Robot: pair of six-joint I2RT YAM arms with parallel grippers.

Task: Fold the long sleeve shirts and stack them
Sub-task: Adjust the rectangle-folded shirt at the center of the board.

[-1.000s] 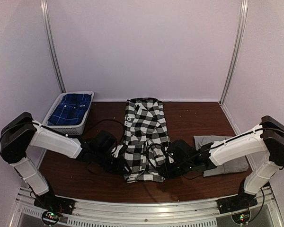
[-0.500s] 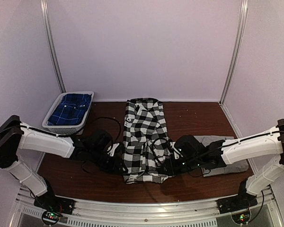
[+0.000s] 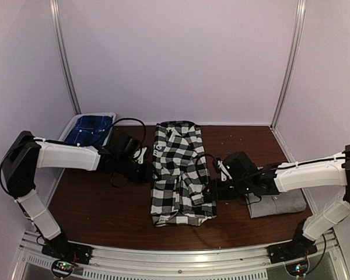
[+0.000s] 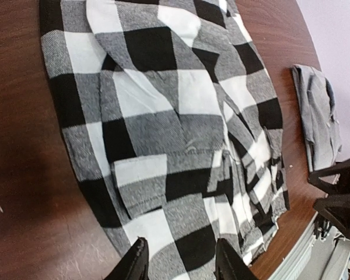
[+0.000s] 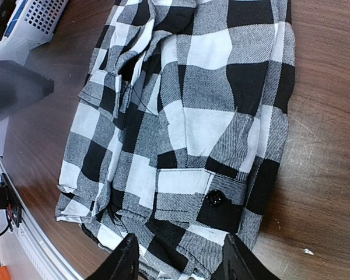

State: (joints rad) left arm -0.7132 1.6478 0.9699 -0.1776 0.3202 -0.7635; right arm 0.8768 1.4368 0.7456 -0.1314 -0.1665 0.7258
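We find the task partly done. The grey shirt (image 3: 278,205) lies as a compact folded packet at the right of the surface (image 3: 99,204), partly under the right arm. The checked flannel shirt (image 3: 179,172) lies at the middle of the surface with its collar away from the arm bases. Its sleeves are turned in, so it forms a long narrow panel, and the near hem is rumpled. The left end effector (image 4: 178,265) stands at the flannel's left edge and the right end effector (image 5: 181,262) at its right edge, each with jaws parted and no cloth pinched between them. In our judgement the crosswise folds of the flannel remain, and then its placing on the grey shirt. A blue checked garment (image 3: 92,125) sits in a basket (image 5: 44,20) at the back left; we cannot tell whether it belongs to the task.
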